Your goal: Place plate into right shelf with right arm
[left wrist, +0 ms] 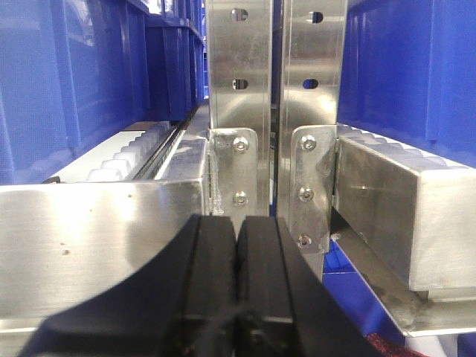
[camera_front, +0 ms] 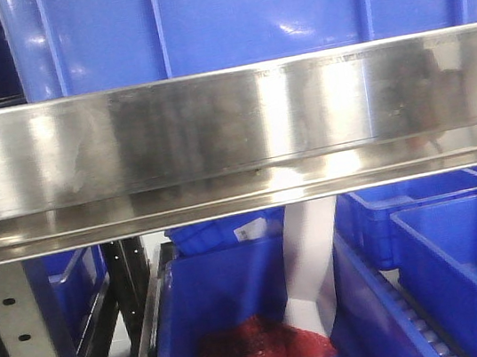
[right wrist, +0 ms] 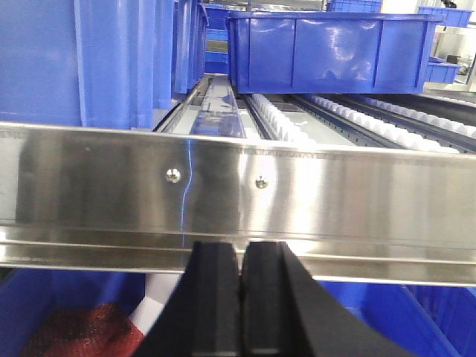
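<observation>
No plate shows in any view. My right gripper (right wrist: 240, 249) is shut and empty, its black fingers pressed together just in front of a steel shelf rail (right wrist: 238, 195). My left gripper (left wrist: 236, 223) is shut and empty, close to the upright steel posts (left wrist: 238, 89) of the rack. Neither gripper shows in the front view. A white strip (camera_front: 310, 266) hangs down into a blue bin (camera_front: 180, 331) that holds a red mesh bag (camera_front: 256, 355); the bag also shows in the right wrist view (right wrist: 74, 331).
A wide steel shelf beam (camera_front: 231, 130) crosses the front view with a blue bin (camera_front: 232, 13) on top. Blue bins (camera_front: 466, 261) stand lower right. Behind the right gripper's rail run roller tracks (right wrist: 357, 123) carrying a blue bin (right wrist: 335, 52). Blue bins (left wrist: 82, 74) flank the posts.
</observation>
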Action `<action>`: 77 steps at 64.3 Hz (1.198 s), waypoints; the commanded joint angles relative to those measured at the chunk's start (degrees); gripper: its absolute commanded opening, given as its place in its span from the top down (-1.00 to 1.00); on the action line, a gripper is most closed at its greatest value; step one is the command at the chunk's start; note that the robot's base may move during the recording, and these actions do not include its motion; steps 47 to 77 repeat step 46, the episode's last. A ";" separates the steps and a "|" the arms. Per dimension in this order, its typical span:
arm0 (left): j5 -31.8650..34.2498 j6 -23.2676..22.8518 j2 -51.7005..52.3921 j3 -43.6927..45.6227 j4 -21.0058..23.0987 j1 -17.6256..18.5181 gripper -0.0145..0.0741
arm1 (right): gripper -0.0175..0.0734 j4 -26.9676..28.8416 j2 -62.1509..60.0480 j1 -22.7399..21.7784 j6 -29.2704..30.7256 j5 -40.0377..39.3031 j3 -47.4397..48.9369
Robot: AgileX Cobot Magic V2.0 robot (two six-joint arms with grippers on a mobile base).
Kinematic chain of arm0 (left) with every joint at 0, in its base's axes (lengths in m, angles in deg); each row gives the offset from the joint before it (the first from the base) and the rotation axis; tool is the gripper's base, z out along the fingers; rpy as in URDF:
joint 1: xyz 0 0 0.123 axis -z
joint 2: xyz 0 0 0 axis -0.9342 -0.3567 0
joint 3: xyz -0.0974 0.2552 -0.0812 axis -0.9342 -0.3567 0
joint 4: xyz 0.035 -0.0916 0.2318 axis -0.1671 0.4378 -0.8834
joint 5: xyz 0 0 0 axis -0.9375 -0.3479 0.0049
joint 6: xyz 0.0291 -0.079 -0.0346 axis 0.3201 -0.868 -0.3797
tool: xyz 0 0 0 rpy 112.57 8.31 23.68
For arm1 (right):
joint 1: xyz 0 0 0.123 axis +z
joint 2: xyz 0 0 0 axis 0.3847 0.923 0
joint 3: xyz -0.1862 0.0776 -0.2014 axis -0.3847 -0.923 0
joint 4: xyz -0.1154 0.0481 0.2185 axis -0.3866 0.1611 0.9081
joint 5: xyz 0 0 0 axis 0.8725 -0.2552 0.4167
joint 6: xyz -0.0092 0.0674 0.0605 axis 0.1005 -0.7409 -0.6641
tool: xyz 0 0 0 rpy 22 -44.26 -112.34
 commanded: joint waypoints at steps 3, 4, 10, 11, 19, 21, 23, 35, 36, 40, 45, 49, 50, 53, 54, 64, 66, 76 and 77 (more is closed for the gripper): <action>5.11 -0.14 0.63 -0.55 0.12 0.30 0.78 | 0.51 -0.39 -0.84 -0.26 -0.19 -4.75 0.32; 5.11 -0.14 0.63 -0.55 0.12 0.30 0.78 | 0.51 -0.39 -0.84 -0.26 -0.19 -4.75 0.32; 5.11 -0.14 0.63 -0.55 0.12 0.30 0.78 | 0.51 -0.39 -0.84 -0.26 -0.19 -4.75 0.32; 5.11 -0.14 0.63 -0.55 0.12 0.30 0.78 | 0.51 -0.39 -0.84 -0.26 -0.19 -4.75 0.32; 5.11 -0.14 0.63 -0.55 0.12 0.30 0.78 | 0.51 -0.39 -0.84 -0.26 -0.19 -4.75 0.32; 5.11 -0.14 0.63 -0.55 0.12 0.30 0.78 | 0.51 -0.39 -0.84 -0.26 -0.19 -4.75 0.32; 5.11 -0.14 0.63 -0.55 0.12 0.30 0.78 | 0.51 -0.39 -0.84 -0.26 -0.19 -4.75 0.32; 5.11 -0.14 0.63 -0.55 0.12 0.30 0.78 | 0.51 -0.39 -0.84 -0.26 -0.19 -4.75 0.32; 5.11 -0.14 0.63 -0.55 0.12 0.30 0.78 | 0.51 -0.39 -0.84 -0.26 -0.19 -4.75 0.32; 5.11 -0.14 0.63 -0.55 0.12 0.30 0.78 | 0.51 -0.39 -0.84 -0.26 -0.19 -4.75 0.32; 5.11 -0.14 0.63 -0.55 0.12 0.30 0.78 | 0.51 -0.39 -0.84 -0.26 -0.19 -4.75 0.32; 5.11 -0.14 0.63 -0.55 0.12 0.30 0.78 | 0.51 -0.39 -0.84 -0.26 -0.19 -4.75 0.32; 5.11 -0.14 0.63 -0.55 0.12 0.30 0.78 | 0.51 -0.39 -0.84 -0.26 -0.19 -4.75 0.32; 5.11 -0.14 0.63 -0.55 0.12 0.30 0.78 | 0.51 -0.39 -0.84 -0.26 -0.19 -4.75 0.32; 5.11 -0.14 0.63 -0.55 0.12 0.30 0.78 | 0.51 -0.39 -0.84 -0.26 -0.19 -4.75 0.32; 5.11 -0.14 0.63 -0.55 0.12 0.30 0.78 | 0.51 -0.39 -0.84 -0.26 -0.19 -4.75 0.32; 5.11 -0.14 0.63 -0.55 0.12 0.30 0.78 | 0.51 -0.39 -0.84 -0.26 -0.19 -4.75 0.32; 5.11 -0.14 0.63 -0.55 0.12 0.30 0.78 | 0.51 -0.39 -0.84 -0.26 -0.19 -4.75 0.32; 5.11 -0.14 0.63 -0.55 0.12 0.30 0.78 | 0.51 -0.39 -0.84 -0.26 -0.19 -4.75 0.32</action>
